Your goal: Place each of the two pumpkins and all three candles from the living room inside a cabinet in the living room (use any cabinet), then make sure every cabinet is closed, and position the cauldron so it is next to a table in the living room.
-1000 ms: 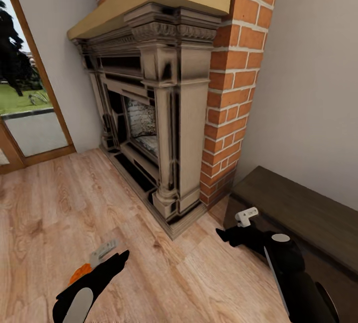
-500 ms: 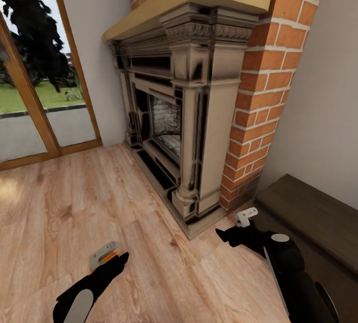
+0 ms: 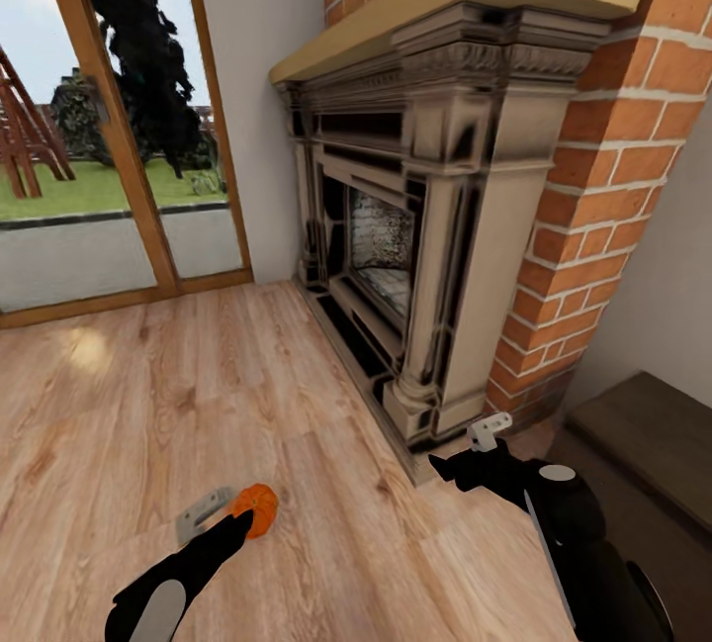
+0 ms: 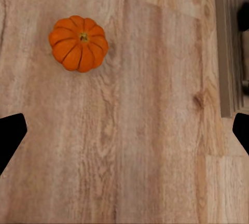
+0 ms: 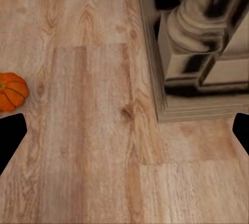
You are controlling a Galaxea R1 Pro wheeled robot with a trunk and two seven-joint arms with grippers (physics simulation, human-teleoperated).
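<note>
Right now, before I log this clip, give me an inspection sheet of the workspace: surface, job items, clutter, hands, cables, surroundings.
Surface: light wood plank floor, bare around the robot.
Job's things: one orange pumpkin sits upright on the floor, stem up; the dark-brown cabinet stands at the robot's right, its front not readable from here. Candles, cauldron, table: nothing seen.
Clutter: nothing seen.
Hands: left hand hangs over the floor beside the pumpkin, fingers apart, holding nothing; right hand sits near the fireplace base, fingers apart, holding nothing.
Cables: nothing seen.
Surroundings: brick-and-stone fireplace ahead, glass door with a garden beyond at the left.
</note>
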